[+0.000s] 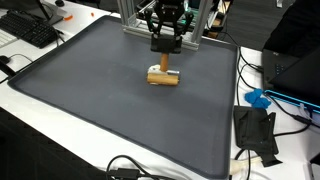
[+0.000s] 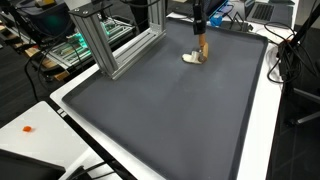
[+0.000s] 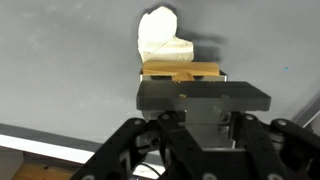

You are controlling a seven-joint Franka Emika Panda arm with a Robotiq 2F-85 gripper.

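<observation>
Firmly pinching the wooden roller by its handle between fingers of the gripper [image 1: 165, 68], down on the grey mat [image 1: 80, 95]. Sitting near its twelve o'clock edge in an exterior view, touching a white lump [image 3: 162, 40].

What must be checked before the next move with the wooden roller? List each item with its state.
1. Jaws of the gripper closed on the wooden roller: ok.
2. Roller lifted off the mat: cannot tell.
3. The white lump apart from the roller: not ok, it lies against it.
4. Mat around the roller free of other things: ok.
5. The aluminium frame apart from the gripper: ok.
</observation>
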